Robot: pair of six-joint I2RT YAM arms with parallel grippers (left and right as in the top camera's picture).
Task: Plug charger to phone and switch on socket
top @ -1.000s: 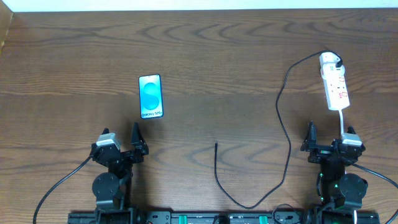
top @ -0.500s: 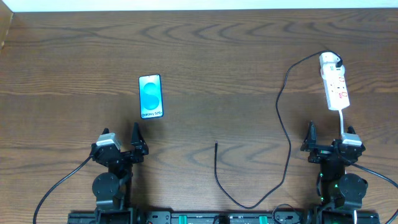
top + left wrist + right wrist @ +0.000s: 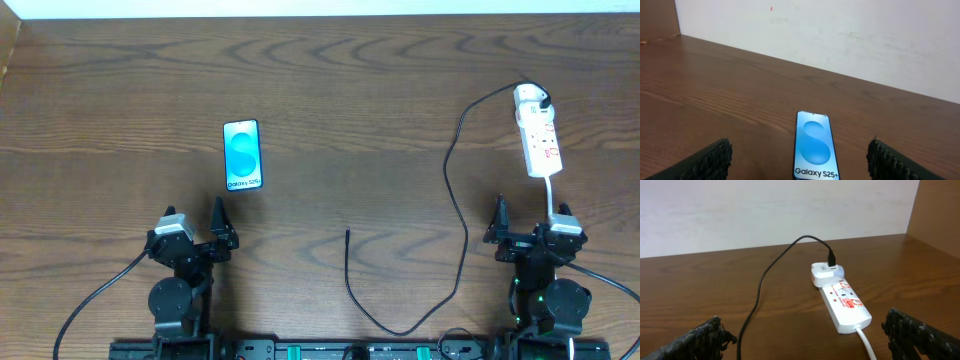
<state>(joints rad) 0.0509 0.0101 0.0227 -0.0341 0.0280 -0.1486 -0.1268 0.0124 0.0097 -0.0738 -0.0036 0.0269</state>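
1. Overhead view: we see the left gripper [image 3: 193, 218] low at the table's [image 3: 360, 80] 7 o'clock side, its jaws standing wide apart with nothing between them.
2. The right gripper [image 3: 528, 214] sits at the 5 o'clock side, its jaws likewise spread and empty.
3. The phone [image 3: 242, 155] lies flat, screen up, at about 1 o'clock from the left gripper, near it but not touching. Its dark text is at its 6 o'clock end.
4. In the left wrist view, we see the phone ahead on the wood, between the two fingers [image 3: 710, 161].
5. The socket [image 3: 541, 142] lies at 12 o'clock from the right gripper, slightly tilted. Its white cord [image 3: 551, 195] leaves the 6 o'clock end.
6. A white adapter [image 3: 530, 98] sits at the socket's 12 o'clock end.
7. The charger [image 3: 455, 200] leaves the adapter, arcs toward 9 o'clock, drops toward 6 o'clock and loops along the near edge.
8. Its plug tip [image 3: 347, 233] lies on bare wood near the middle, pointing to 12 o'clock, well apart from the phone.
9. We cannot tell how the socket's switches are set.
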